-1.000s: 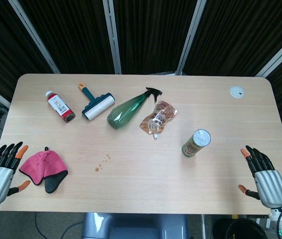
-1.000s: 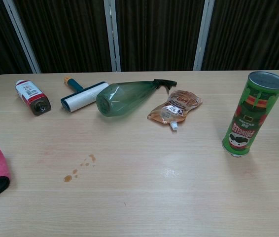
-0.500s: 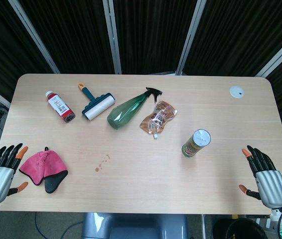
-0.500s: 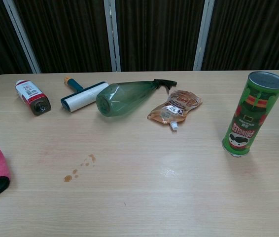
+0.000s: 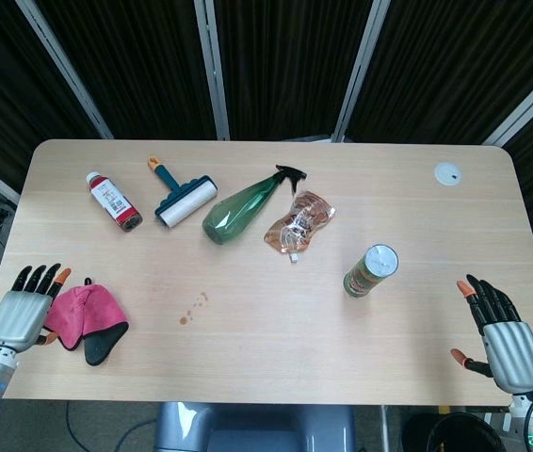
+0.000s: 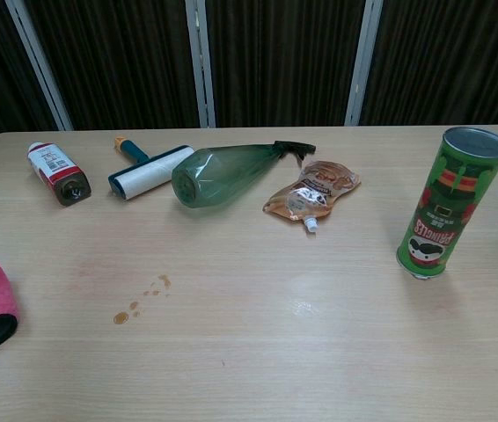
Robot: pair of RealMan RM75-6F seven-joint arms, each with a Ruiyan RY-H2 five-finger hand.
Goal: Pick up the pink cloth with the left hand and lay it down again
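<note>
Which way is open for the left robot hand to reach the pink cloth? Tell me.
Probably directly from the side: the left robot hand sits right beside the pink cloth, fingers apart, nothing between them.

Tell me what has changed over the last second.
The left robot hand moved in toward the pink cloth, fingers spread, now at its edge; no grip visible yet. The cloth, the right robot hand and the other table items stayed put.

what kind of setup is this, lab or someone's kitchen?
Most likely a lab or test room, not a kitchen. A plain wooden table stands before dark curtains on metal poles, and unrelated test items lie spread on it: a lint roller, a green spray bottle and a Pringles can.
</note>
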